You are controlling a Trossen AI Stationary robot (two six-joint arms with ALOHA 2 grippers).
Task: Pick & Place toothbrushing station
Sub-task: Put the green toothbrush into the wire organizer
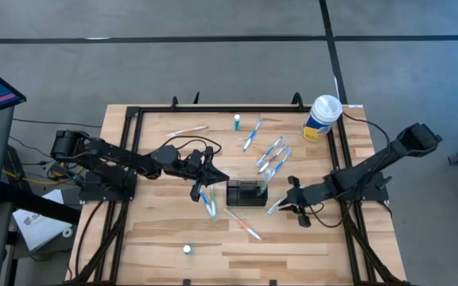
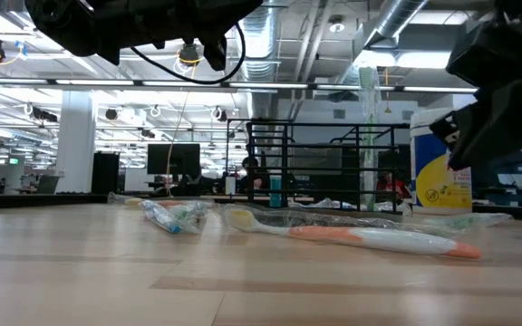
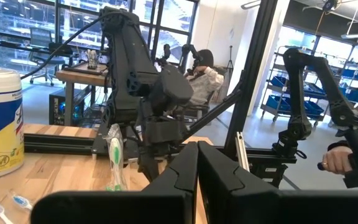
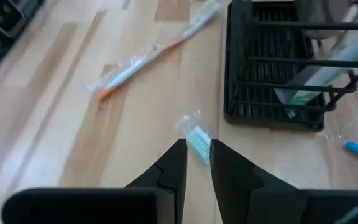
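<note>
The toothbrushing station (image 1: pixel 246 193), a small black slotted box, stands on the wooden table near its middle. It also shows in the right wrist view (image 4: pixel 272 74), where a white-green toothbrush (image 4: pixel 328 65) leans in its slots. Just right of the station, my right gripper (image 1: pixel 285 203) slants down, part shut over a wrapped toothbrush (image 1: pixel 274 208). My left gripper (image 1: pixel 219 176) is shut and holds nothing. It hangs level above the table just left of the station, its fingers (image 3: pixel 197 158) together. My right gripper (image 4: pixel 198 152) is above the wrapped toothbrush with nothing between its two fingers, coming from the table's right and slanting down. The teal head end (image 4: pixel 196 138) sticks out past the fingertips toward the station. The fingers hide the handle.
A white-and-yellow canister (image 1: pixel 321 117) stands at the far right. Wrapped toothbrushes lie scattered: several beyond the station (image 1: pixel 273 152), an orange-white one (image 1: pixel 243 225) nearer, blue ones (image 1: pixel 207 200) under the left gripper. A black frame rail (image 1: pixel 133 115) borders the table. A person's hand (image 3: pixel 334 158) shows beyond it.
</note>
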